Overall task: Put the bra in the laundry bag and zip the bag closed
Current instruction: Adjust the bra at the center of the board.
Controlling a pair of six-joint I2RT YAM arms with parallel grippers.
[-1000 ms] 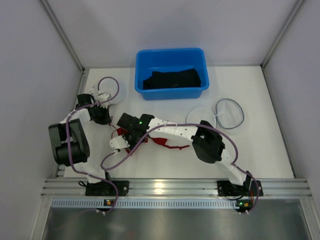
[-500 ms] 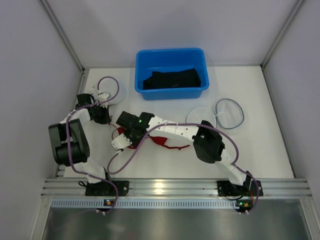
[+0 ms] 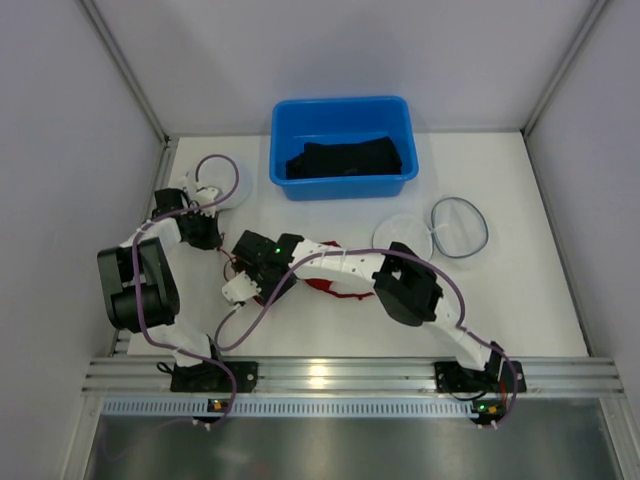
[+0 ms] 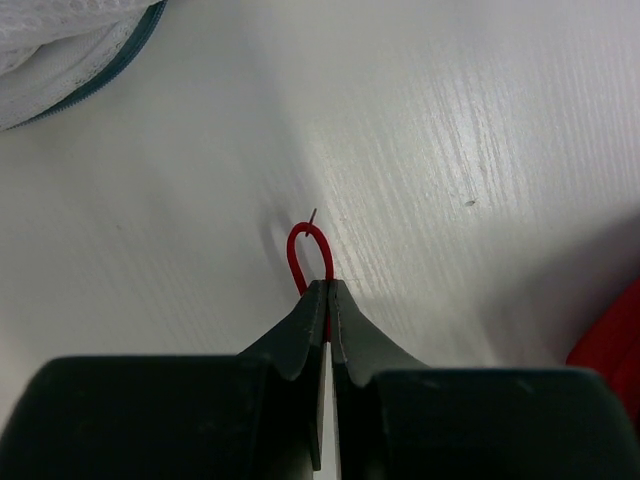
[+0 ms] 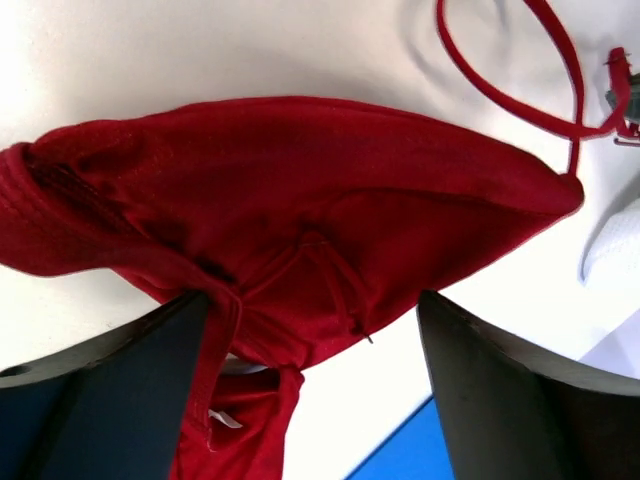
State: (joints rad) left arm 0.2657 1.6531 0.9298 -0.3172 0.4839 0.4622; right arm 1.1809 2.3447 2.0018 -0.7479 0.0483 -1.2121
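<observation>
My left tool [image 4: 322, 292] is pinched shut on the strap loop [image 4: 311, 227]; my right tool [image 5: 315, 385] gapes over the red bra [image 5: 300, 170], gripping nothing; it lies on the surface [image 4: 450, 120], outside the mesh laundry bag [image 4: 60, 40]; bagging and zipping remain.

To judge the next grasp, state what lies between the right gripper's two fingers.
Between the right gripper's open fingers lies the red bra, bunched on the white table; the right wrist view shows it.
</observation>
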